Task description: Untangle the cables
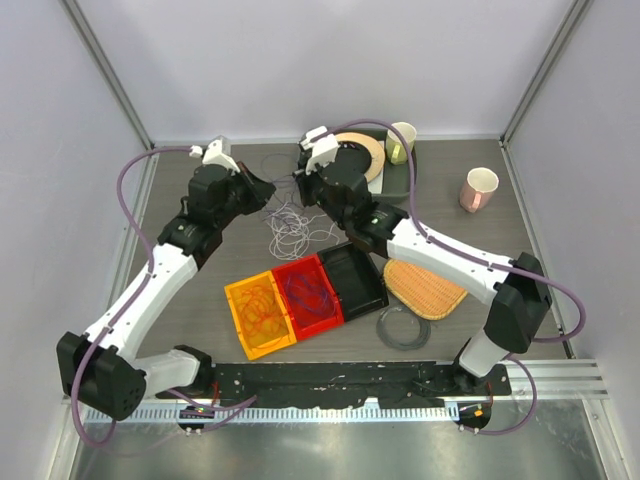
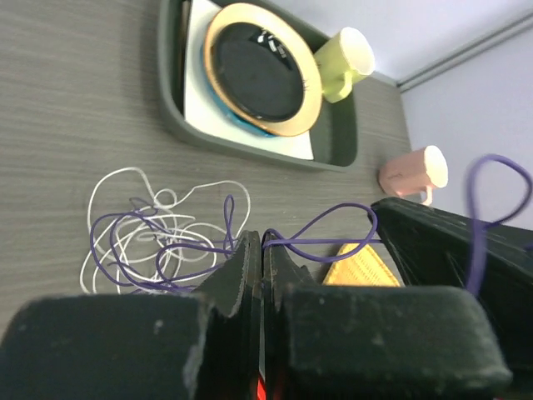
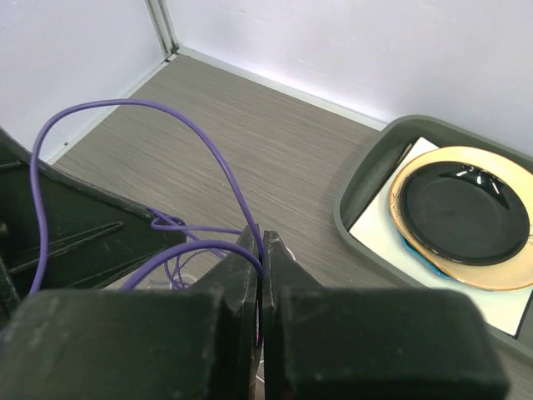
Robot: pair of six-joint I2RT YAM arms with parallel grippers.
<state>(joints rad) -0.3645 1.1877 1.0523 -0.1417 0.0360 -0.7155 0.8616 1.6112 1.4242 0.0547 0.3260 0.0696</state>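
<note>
A loose tangle of white cable (image 1: 290,232) and purple cable lies on the table at the back centre. Both grippers hover well above it, close together. My left gripper (image 1: 270,190) is shut on a strand of the purple cable (image 2: 325,242), which runs taut across to the right gripper. My right gripper (image 1: 298,178) is shut on the same purple cable (image 3: 125,102), which arcs up and over toward the left gripper. In the left wrist view, purple loops still lie woven through the white cable (image 2: 125,170). An orange cable (image 1: 262,312) lies in the orange bin, and another purple-blue coil (image 1: 308,290) in the red bin.
An orange bin (image 1: 236,300), a red bin (image 1: 330,318) and a black bin (image 1: 352,280) stand side by side in front. A clear ring (image 1: 403,327) and a woven mat (image 1: 425,288) lie right of them. A grey tray (image 1: 412,180) with plate and green cup (image 1: 400,142) stands at the back; a pink cup (image 1: 478,189) at the right.
</note>
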